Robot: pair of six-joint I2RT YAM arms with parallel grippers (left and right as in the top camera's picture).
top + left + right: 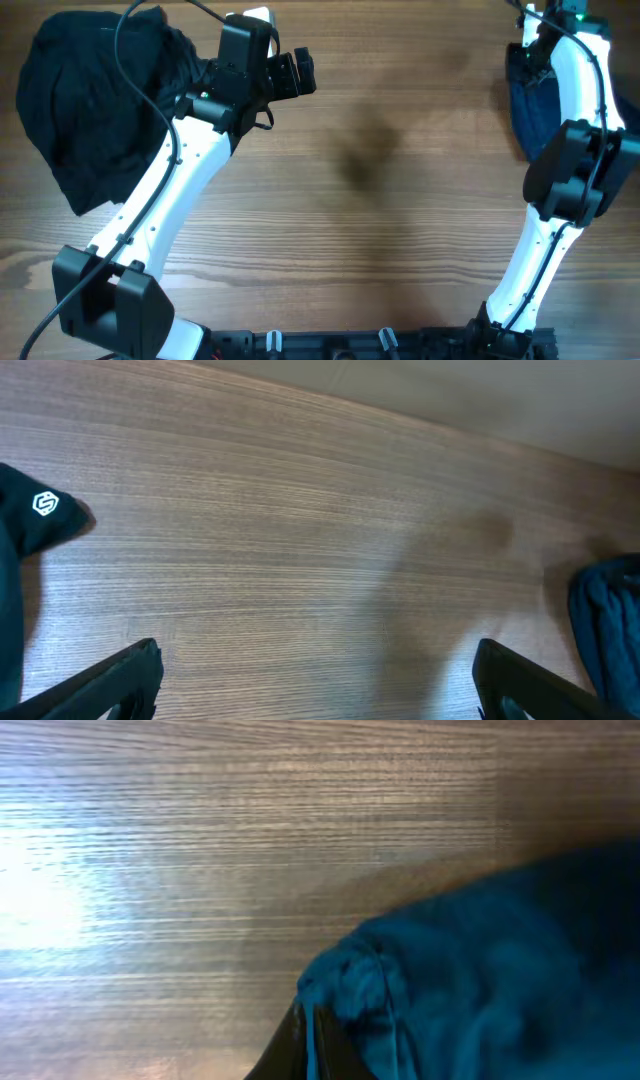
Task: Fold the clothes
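A crumpled black garment (95, 110) lies at the table's far left; its corner with a white logo shows in the left wrist view (40, 508). My left gripper (297, 74) is open and empty over bare wood just right of it, fingers wide apart (315, 675). A dark blue garment (528, 100) lies bunched at the far right edge and shows in the left wrist view (608, 622). My right gripper (540, 40) is at that garment; in the right wrist view its dark fingers (310, 1045) pinch a bunched fold of the blue cloth (480, 980).
The wooden table (380, 200) stretches between the two garments. The left arm (170, 190) crosses the black garment's lower right part. The right arm (560, 180) stands along the right edge. The arm bases sit at the front edge.
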